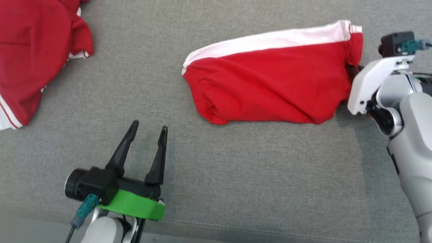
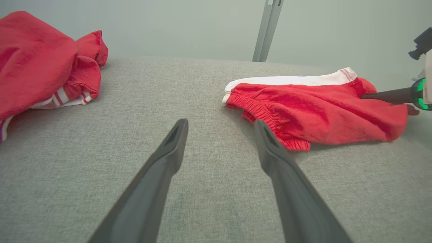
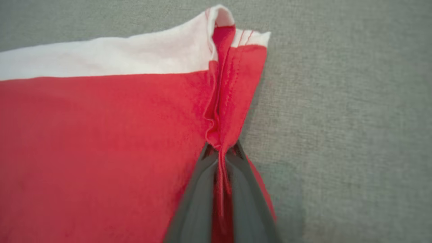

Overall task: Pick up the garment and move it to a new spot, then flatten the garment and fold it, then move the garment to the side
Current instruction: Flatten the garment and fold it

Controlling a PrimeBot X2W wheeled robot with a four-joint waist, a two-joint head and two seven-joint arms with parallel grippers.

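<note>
The garment is a pair of red shorts with a white side stripe, lying folded on the grey cloth surface at the upper right. Its elastic waistband faces left. My right gripper is shut on the garment's right hem, red cloth pinched and bunched between the two dark fingers. From the head view its fingers are hidden behind the cloth at the garment's right edge. My left gripper stands open over bare surface, below and left of the garment, nothing between its fingers.
A second red garment with white trim lies crumpled at the upper left. The surface's front seam edge runs along the bottom. A grey upright post stands behind the surface.
</note>
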